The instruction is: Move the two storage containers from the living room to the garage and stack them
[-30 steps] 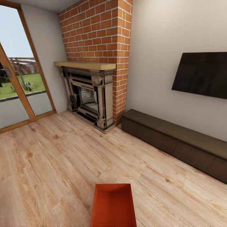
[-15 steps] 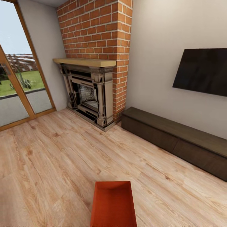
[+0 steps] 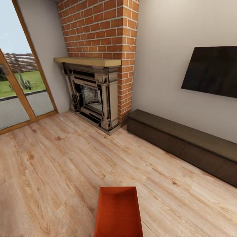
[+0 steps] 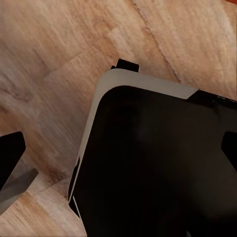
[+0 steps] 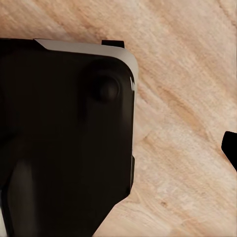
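Note:
One orange-red storage container (image 3: pixel 118 214) lies at the bottom middle of the head view on the light wood-plank floor (image 3: pixel 59 171) of the living room, its open top toward me and its near end cut off by the frame. My left gripper (image 4: pixel 118 150) hangs over my own dark base (image 4: pixel 153 168) and the planks, open, its dark fingertips (image 4: pixel 10 153) far apart with nothing between them. My right gripper (image 5: pixel 118 148) also points down at my base (image 5: pixel 59 138); one fingertip (image 5: pixel 231 148) stands far out at the edge, nothing held.
A red-brick fireplace (image 3: pixel 95 95) stands ahead. A long low dark cabinet (image 3: pixel 184 144) runs along the right wall under a dark screen (image 3: pixel 210 70). Wood-framed glass doors (image 3: pixel 16 82) are at the left. Open floor lies between me and them.
The whole head picture has slid upward a little, so the camera moved. The container kept its place on the planks. No gripper took hold of anything.

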